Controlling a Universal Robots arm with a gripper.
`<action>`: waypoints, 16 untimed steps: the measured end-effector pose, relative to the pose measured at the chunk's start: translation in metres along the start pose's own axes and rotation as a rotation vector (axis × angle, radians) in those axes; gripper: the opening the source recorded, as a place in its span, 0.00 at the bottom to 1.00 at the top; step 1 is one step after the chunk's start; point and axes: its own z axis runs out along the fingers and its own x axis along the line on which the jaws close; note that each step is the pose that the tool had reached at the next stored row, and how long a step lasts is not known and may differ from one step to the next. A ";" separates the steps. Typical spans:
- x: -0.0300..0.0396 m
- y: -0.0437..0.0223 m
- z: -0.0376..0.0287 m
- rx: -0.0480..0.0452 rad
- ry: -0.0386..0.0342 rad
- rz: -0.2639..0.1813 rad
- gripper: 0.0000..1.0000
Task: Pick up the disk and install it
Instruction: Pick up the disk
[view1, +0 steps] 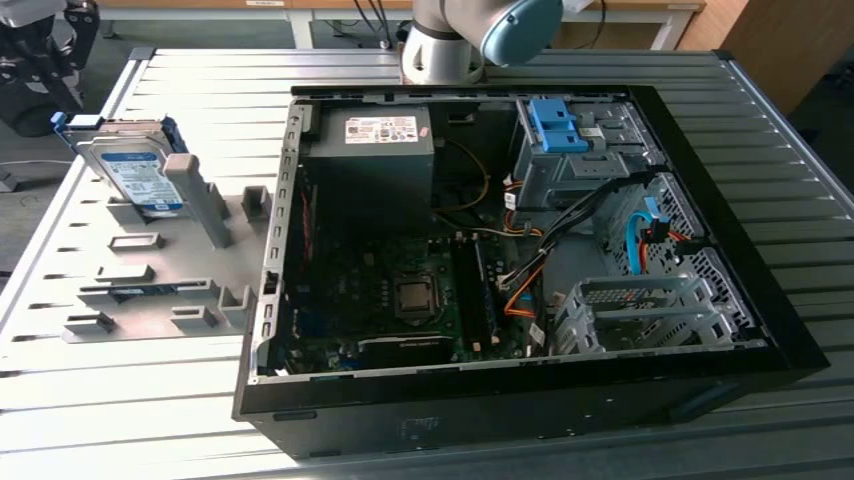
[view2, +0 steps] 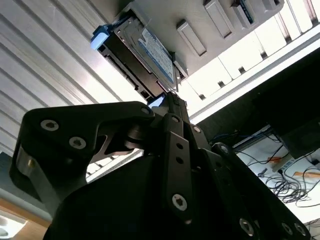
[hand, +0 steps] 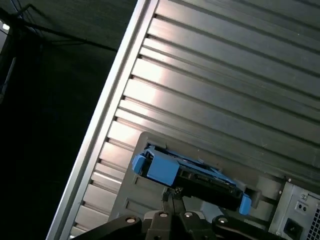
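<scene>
The disk (view1: 134, 170) is a silver hard drive with a white-and-blue label and blue rails. It stands tilted on edge in a slot of the grey fixture plate (view1: 160, 285), at the exterior view's left. My gripper (view1: 54, 70) hangs just beyond the disk's upper blue end, apart from it. Both wrist views look down past the gripper (view2: 172, 98) (hand: 172, 192) at the disk (view2: 150, 55) (hand: 195, 177) a short way beyond the tips. The fingers are shut together with nothing between them.
An open black computer case (view1: 747, 330) lies on the slatted metal table (view1: 200, 90), to the exterior view's right of the fixture. Inside are a dark grey power supply box (view1: 374, 160), a blue latch piece (view1: 558, 125), a metal drive cage (view1: 641, 310) and cables.
</scene>
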 end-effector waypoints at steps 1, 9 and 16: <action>0.0000 0.0000 0.0001 0.0001 0.0007 -0.017 0.11; 0.0002 0.0000 0.0007 0.0006 0.0058 -0.136 0.11; 0.0001 0.0000 0.0022 0.0012 0.0113 -0.257 0.11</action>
